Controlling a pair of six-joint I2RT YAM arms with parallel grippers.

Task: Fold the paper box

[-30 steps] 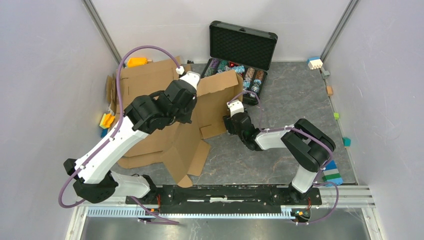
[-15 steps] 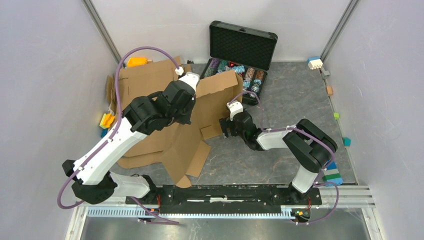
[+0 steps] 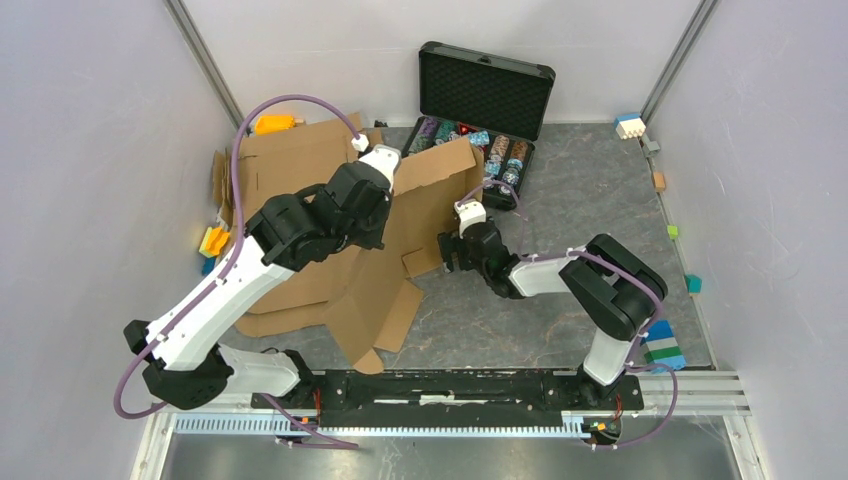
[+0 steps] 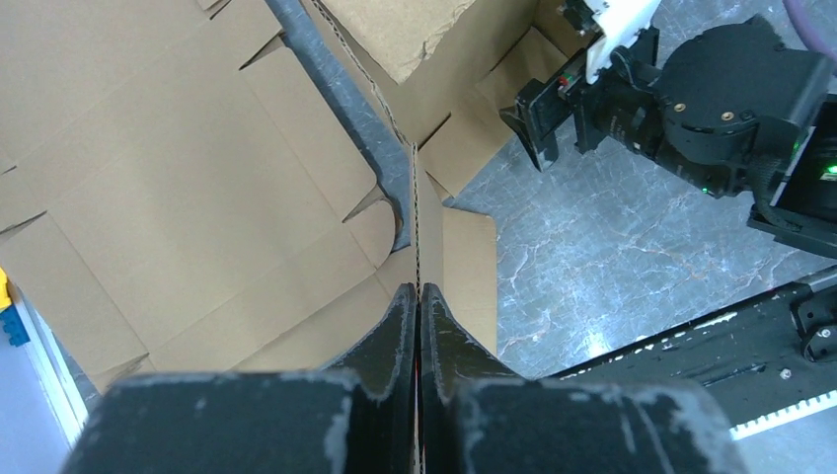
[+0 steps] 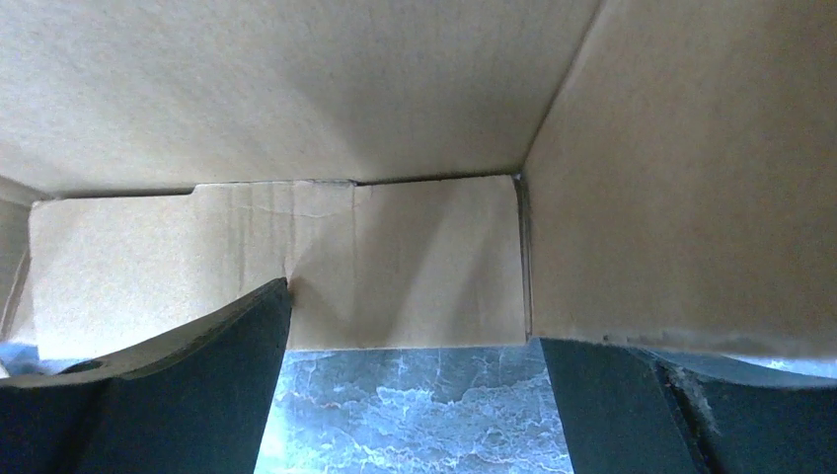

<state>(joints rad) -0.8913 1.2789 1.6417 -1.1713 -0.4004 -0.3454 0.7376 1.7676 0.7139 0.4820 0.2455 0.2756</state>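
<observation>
The left pincer (image 4: 418, 288) is pressed tight on a thin upright edge of the plain brown corrugated cardboard paper box (image 3: 300, 170). The corrugated edge runs straight in between its black fingers (image 4: 390, 326) (only the edge of the panel shows from the wrist). That arm reaches over the middle of the box and sits where it was a second ago, with the same grip.

The right pincer (image 5: 413, 326) stands wide apart and grips nothing. A second ago its jaws were narrower, and since then it has slid a little leftward, up to the box's right side. Its wrist view now looks in under the cardboard, with a short flap (image 5: 415, 257) straight ahead between the two fingers and a larger panel slanting over the right one. Whether either finger touches the cardboard I cannot tell.

The box lies half opened over the left half of the grey marbled table (image 3: 580, 190), with its flaps spread toward the near edge and one panel raised toward the far edge. Just behind that panel, at the middle of the far edge, an open black hard case (image 3: 487, 85) with foam lining stands against the wall.
</observation>
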